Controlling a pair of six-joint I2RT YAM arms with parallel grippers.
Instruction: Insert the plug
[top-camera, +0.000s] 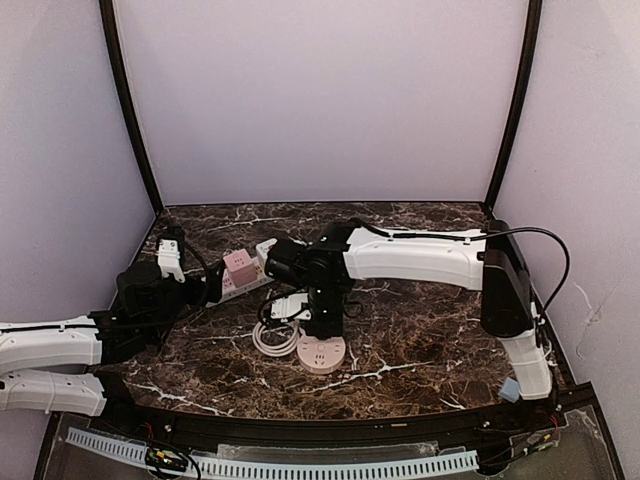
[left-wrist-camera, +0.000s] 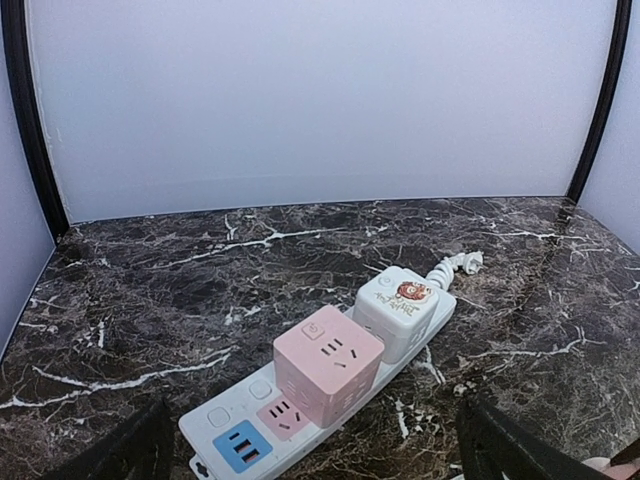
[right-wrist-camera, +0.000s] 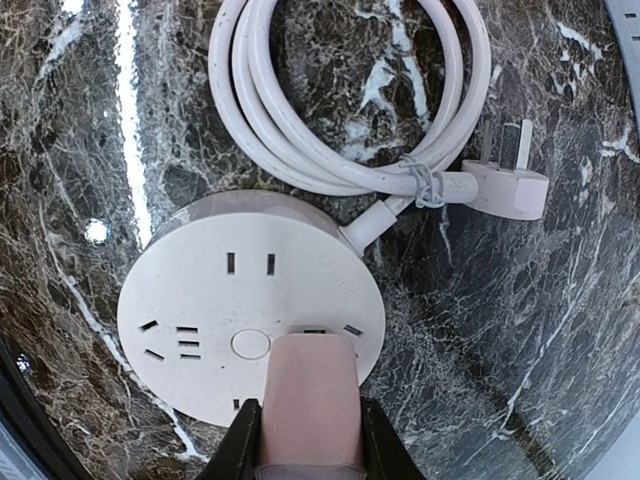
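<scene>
My right tool (right-wrist-camera: 308, 428) is clamped on the plug (right-wrist-camera: 305, 380), a pink block pinched between both fingers (right-wrist-camera: 238, 445). In the right wrist view the plug sits against the face of the round socket (right-wrist-camera: 215, 300), at the disc's 5 o'clock, just past the centre button. I cannot tell whether its pins are in the slots. The socket's white cable (right-wrist-camera: 350, 95) lies coiled at the socket's 12 o'clock, tied with a thin strap. The cable end (right-wrist-camera: 505, 188) lies flat at the coil's 4 o'clock. From the top camera the socket rests on the table (top-camera: 430, 330) toward 6 o'clock, with my right arm reaching across from 3 o'clock and pointing straight down on it. My left tool (left-wrist-camera: 315, 408) is at 9 o'clock with its fingers wide apart, gripping nothing. The near end of the strip (left-wrist-camera: 240, 435) lies between them. On the strip stand a pink cube (left-wrist-camera: 328, 365) and, just beyond and touching it, a white cube (left-wrist-camera: 400, 310).
</scene>
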